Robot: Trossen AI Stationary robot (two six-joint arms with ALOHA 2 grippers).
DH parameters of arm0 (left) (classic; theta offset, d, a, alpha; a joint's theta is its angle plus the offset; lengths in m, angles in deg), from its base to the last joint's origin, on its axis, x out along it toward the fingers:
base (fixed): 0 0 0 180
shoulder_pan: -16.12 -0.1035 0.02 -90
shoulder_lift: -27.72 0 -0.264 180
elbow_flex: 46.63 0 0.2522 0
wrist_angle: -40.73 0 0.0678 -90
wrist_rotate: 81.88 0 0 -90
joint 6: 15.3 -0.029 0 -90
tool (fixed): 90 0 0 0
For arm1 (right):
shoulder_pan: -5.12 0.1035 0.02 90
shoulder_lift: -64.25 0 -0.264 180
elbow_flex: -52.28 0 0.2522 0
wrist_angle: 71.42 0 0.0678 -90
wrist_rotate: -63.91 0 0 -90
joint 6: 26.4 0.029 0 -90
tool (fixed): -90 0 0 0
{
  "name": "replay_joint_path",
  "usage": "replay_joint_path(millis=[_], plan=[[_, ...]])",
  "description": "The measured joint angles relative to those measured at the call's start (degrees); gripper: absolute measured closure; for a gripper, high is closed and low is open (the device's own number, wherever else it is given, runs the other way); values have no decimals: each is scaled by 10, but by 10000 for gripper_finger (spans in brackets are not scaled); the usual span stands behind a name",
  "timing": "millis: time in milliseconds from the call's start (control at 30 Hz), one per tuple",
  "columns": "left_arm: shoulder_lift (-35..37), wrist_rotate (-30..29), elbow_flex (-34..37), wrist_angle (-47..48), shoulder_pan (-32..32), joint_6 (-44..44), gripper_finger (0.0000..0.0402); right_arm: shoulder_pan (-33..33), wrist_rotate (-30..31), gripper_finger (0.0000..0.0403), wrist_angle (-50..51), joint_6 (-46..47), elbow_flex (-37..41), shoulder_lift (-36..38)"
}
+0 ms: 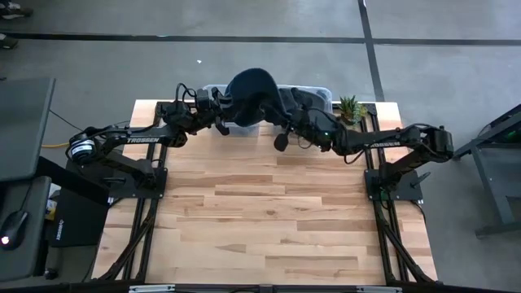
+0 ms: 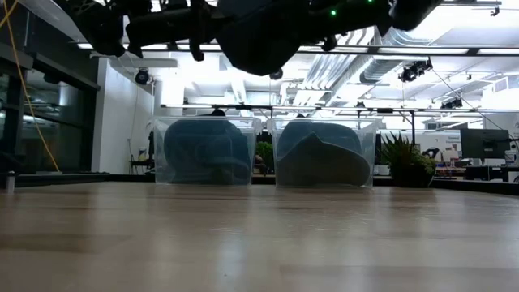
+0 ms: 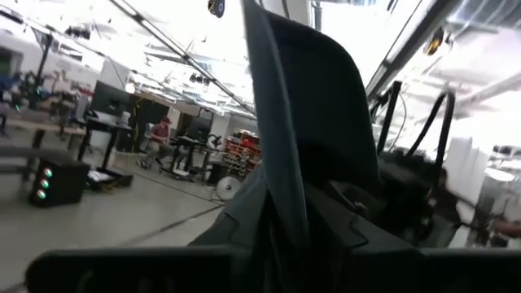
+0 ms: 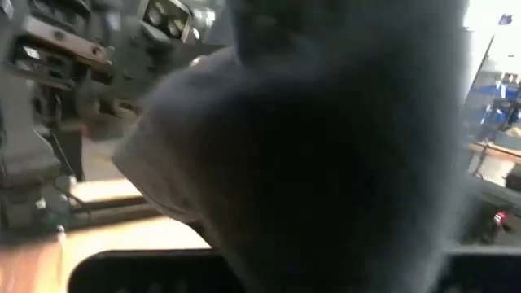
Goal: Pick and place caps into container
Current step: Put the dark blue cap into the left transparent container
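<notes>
A dark slate-blue cap hangs in the air between my two grippers, above the far edge of the table and over two clear bins. Each bin holds caps. My left gripper is at the cap's left side and my right gripper at its right side. The right is shut on the cap; the left is slightly open and opening. In the low view the cap shows at the top, well above the bins. My left gripper has an edge of the cap between its two fingers, coming from the table's left and slanting upward. The cloth stands up out of the fingers, and the cap is lifted clear of the table and bins. My right gripper is at the cap's right side, coming level from the table's right. The cap's own cloth fills the wrist view and hides the place of contact. The cap hangs clear of the bins.
The two bins stand side by side at the table's far edge. A small potted plant is to their right. The wooden tabletop stretches toward the near edge.
</notes>
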Motion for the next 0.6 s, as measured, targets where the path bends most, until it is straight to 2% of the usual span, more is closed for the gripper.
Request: replay_joint_path(millis=[300,433,600], plan=[[2,0,0,-4,0,-115,271,-25,20,400,240,-8,-133,0],[27,-34,0,-6,0,-200,235,-50,8,401,322,-1,-167,0],[60,-88,0,17,0,-298,199,-69,-19,402,366,9,-177,0]])
